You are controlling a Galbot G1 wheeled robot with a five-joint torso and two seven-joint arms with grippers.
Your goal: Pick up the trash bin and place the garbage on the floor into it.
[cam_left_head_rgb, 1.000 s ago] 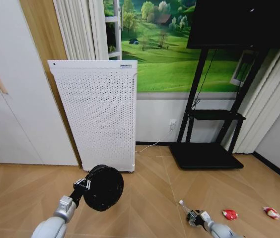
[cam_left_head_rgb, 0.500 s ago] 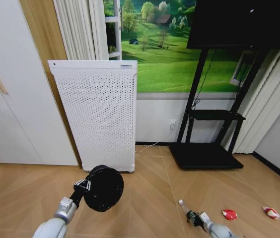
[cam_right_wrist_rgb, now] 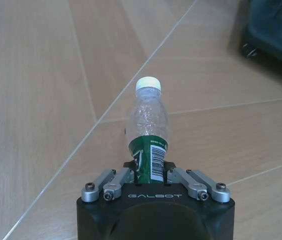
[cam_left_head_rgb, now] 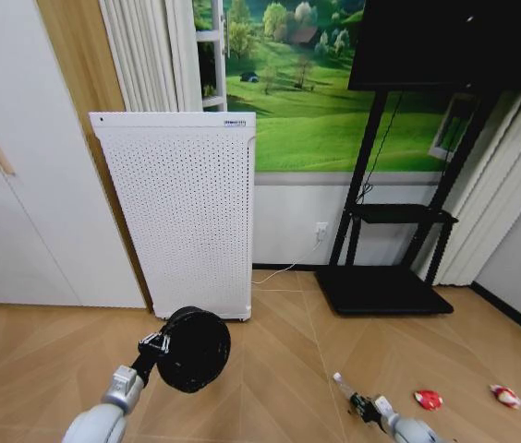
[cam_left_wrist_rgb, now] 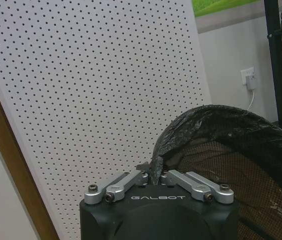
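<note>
The trash bin [cam_left_head_rgb: 193, 349] is a black round mesh basket lined with a black bag, held off the floor [cam_left_head_rgb: 279, 360] on its side with its mouth turned toward me. My left gripper [cam_left_head_rgb: 154, 348] is shut on its rim, and the left wrist view shows the bin [cam_left_wrist_rgb: 241, 150] with that gripper [cam_left_wrist_rgb: 152, 176] pinching the bag-covered edge. My right gripper [cam_left_head_rgb: 364, 409] is shut on the clear, green-labelled bottle [cam_left_head_rgb: 345, 388], also seen as the bottle [cam_right_wrist_rgb: 147, 125] between the shut right gripper [cam_right_wrist_rgb: 149, 172]. A red wrapper [cam_left_head_rgb: 428, 399] and a white-and-red scrap [cam_left_head_rgb: 505, 396] lie on the floor to the right.
A tall white perforated appliance [cam_left_head_rgb: 187, 212] stands against the wall just behind the bin. A black TV stand [cam_left_head_rgb: 385, 288] with a flat base sits at the back right. White cupboard doors [cam_left_head_rgb: 20, 203] line the left. Open parquet lies between the two arms.
The right arm with the bottle has stayed in about the same place in the head view. The left arm and the bin have stayed in place.
</note>
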